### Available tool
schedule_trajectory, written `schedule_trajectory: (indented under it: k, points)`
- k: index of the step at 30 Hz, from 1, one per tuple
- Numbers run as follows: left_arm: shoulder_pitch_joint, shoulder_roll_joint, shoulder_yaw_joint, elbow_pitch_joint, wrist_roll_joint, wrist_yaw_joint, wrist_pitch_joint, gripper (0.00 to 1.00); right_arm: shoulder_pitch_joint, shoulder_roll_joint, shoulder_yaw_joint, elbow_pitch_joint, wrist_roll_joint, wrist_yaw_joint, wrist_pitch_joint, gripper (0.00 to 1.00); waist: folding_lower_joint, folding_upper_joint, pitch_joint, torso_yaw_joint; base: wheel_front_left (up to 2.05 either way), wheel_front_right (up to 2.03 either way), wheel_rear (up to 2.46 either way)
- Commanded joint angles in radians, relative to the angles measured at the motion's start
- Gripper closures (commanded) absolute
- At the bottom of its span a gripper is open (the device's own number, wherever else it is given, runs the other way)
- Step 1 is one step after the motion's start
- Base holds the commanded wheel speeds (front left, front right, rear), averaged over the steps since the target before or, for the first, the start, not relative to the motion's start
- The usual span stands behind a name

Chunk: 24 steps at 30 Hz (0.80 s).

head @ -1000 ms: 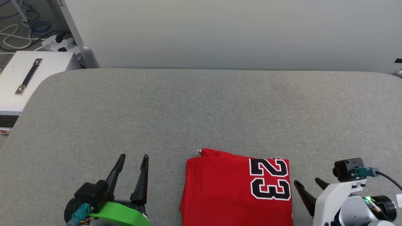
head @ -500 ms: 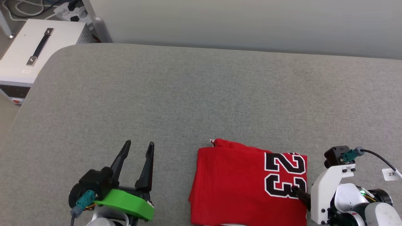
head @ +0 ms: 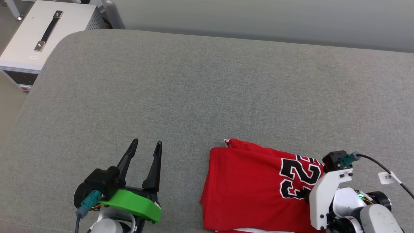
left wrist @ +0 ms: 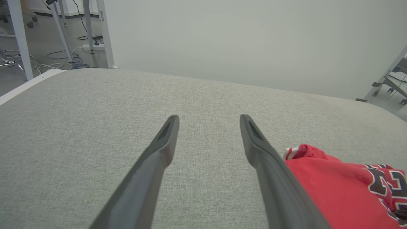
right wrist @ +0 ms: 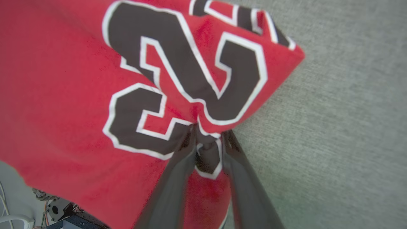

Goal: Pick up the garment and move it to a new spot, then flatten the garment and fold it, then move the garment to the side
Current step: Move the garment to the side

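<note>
As the head view shows the shirt: a red shirt, folded into a rectangle, lies on the grey tabletop at its near edge, right of the middle, with a black "23" on its right part.
Head view, left pincer: fingers spread wide with nothing between them, over bare tabletop to the left of the shirt and apart from it.
Head view, right pincer: at the shirt's right edge beside the "23", its fingers mostly hidden behind its white mount.
Head view, white box: off the tabletop's far left corner, a black handle on top.
Left wrist view, left pincer: fingers wide apart; the shirt lies just right of the right finger, and a striped trim shows at its far corner.
Right wrist view, right pincer: fingers narrow, pinching a bunched fold of the shirt at the edge of the print.
</note>
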Motion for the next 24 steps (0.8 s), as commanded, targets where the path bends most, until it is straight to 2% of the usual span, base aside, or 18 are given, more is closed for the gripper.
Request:
schedule_trajectory:
  k: [1,6,12,19,24]
  points:
    - [-0.015,0.001,-0.001,0.001,-0.004,-0.003,-0.006,0.0,-0.012,0.003,0.021,0.025,0.0,0.0,-0.025,1.0,0.0,0.0,-0.01,-0.01,0.0,0.0,0.0]
    - [-0.001,0.013,-0.011,0.02,-0.024,-0.003,-0.006,0.0,-0.032,-0.057,0.061,0.017,-0.018,0.0,-0.11,1.0,0.0,0.0,-0.044,-0.042,0.0,0.0,0.0]
    - [0.021,0.022,-0.035,0.023,-0.042,-0.003,-0.006,0.0,-0.041,-0.172,0.149,-0.037,-0.03,0.0,-0.169,1.0,0.0,0.0,-0.086,-0.097,0.0,0.0,0.0]
    - [0.037,0.038,-0.083,0.018,-0.051,-0.003,-0.006,0.0,-0.058,-0.359,0.256,-0.115,0.002,0.0,-0.18,1.0,0.0,0.0,-0.11,-0.185,0.0,0.0,0.0]
    - [0.015,0.038,-0.129,0.001,-0.044,-0.003,-0.006,0.0,-0.092,-0.511,0.297,-0.135,0.02,0.0,-0.181,1.0,0.0,0.0,-0.075,-0.242,0.0,0.0,0.0]
